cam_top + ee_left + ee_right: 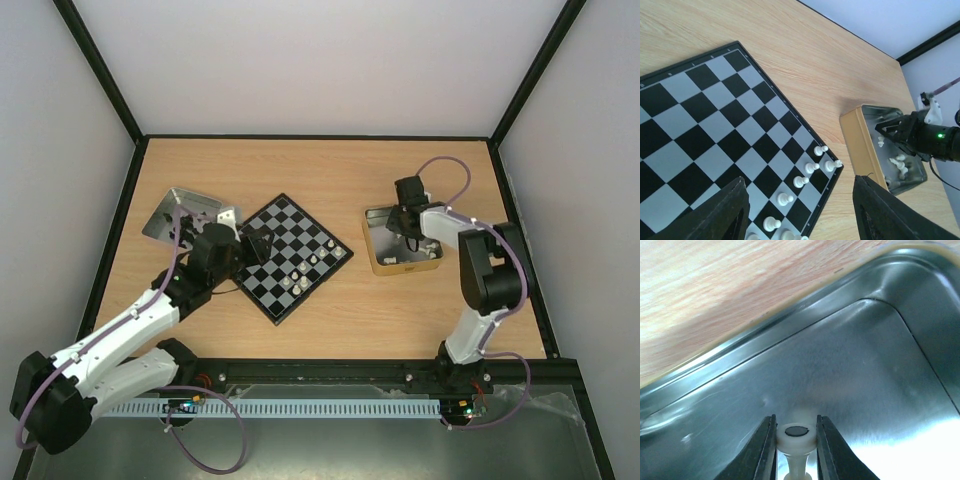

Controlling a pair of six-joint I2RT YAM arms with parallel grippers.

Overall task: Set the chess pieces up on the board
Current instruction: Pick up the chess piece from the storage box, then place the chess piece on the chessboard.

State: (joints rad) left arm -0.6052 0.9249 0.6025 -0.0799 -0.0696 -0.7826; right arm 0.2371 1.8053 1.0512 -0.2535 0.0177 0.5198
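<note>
Board (295, 257) lies mid-table, turned corner-on so it reads as a diamond from the top camera. Chess pieces (800, 181), white, stand in a ragged line along the board edge that faces about 4 o'clock. The other squares in view are bare.

Gold-walled tin (400, 266) sits on the table (330, 165) at 3 o'clock from the board, close to it but not touching. A shallow grey metal tray (170, 215) lies at 10 o'clock from the board, near its left corner.

Right gripper (795, 425) is down inside the tin, toward its 12 o'clock end. Its two fingers are closed in on either side of a single white piece (796, 432). The piece's round base, with a dark disc in its middle, faces the wrist camera and the stem points back between the fingers. Both fingers appear to touch the base rim, so this is a pinch. Whether the piece is clear of the tin floor I cannot tell.

The left wrist view shows a few loose white pieces (897, 162) lying on the tin floor toward its far end.

Left gripper (799, 185) hangs over the board's 9 o'clock corner with its fingers spread wide and nothing between them. The board squares show through the gap.
</note>
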